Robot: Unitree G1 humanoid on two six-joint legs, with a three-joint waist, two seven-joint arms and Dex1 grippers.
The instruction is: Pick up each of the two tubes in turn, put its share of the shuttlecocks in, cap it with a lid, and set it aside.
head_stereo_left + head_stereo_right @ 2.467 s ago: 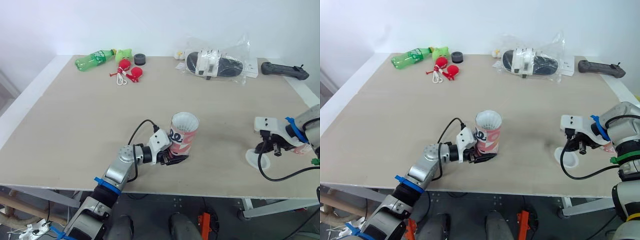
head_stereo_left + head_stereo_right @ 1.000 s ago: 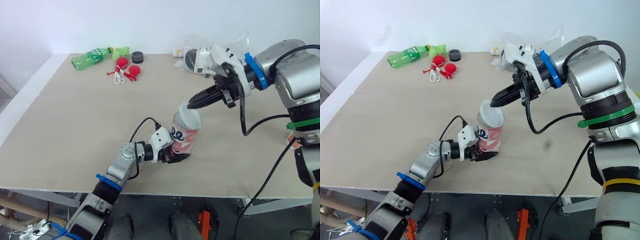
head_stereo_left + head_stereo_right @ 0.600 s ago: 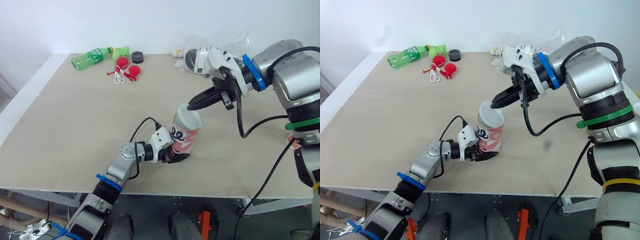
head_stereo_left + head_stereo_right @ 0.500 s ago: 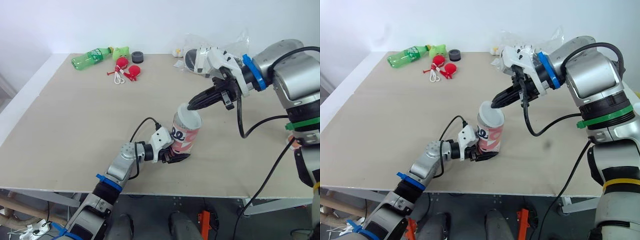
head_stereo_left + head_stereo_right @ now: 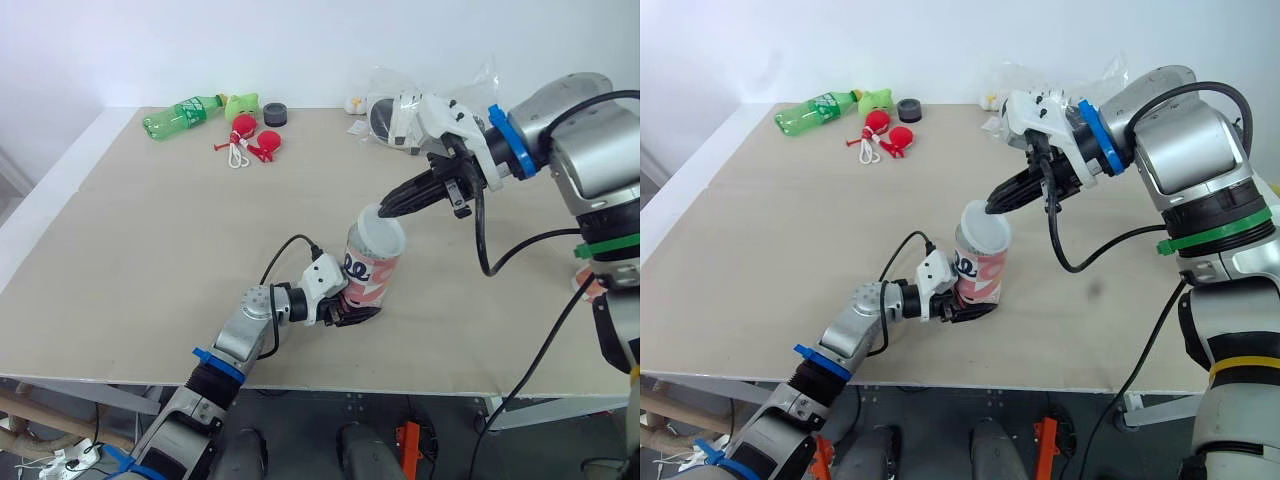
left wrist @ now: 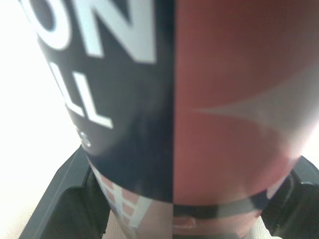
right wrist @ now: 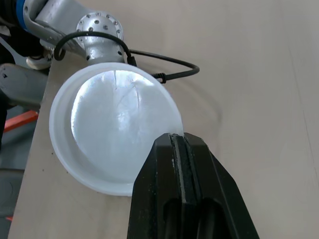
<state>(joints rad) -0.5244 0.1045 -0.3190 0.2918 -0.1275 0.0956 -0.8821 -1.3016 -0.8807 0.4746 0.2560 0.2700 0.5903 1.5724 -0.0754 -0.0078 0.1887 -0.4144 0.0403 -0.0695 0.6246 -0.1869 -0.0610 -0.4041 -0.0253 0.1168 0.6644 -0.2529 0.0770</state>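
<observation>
Beige table (image 5: 150,230), right gripper (image 5: 385,212) pinching lid (image 5: 380,230) over tube (image 5: 368,282)

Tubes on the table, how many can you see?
2: one tube stands upright near the table's front edge, in the left gripper; another is partly hidden behind the right arm.

We find bare table (image 5: 150,250) on the left and through the middle, the tube (image 5: 372,275) barred above by the right gripper (image 5: 384,212) pinching the lid (image 5: 381,232), its near side by the left gripper (image 5: 355,314) clamped low, far edge crowded with green bottle (image 5: 187,114), red toys (image 5: 255,145), bagged slipper (image 5: 430,120).
</observation>
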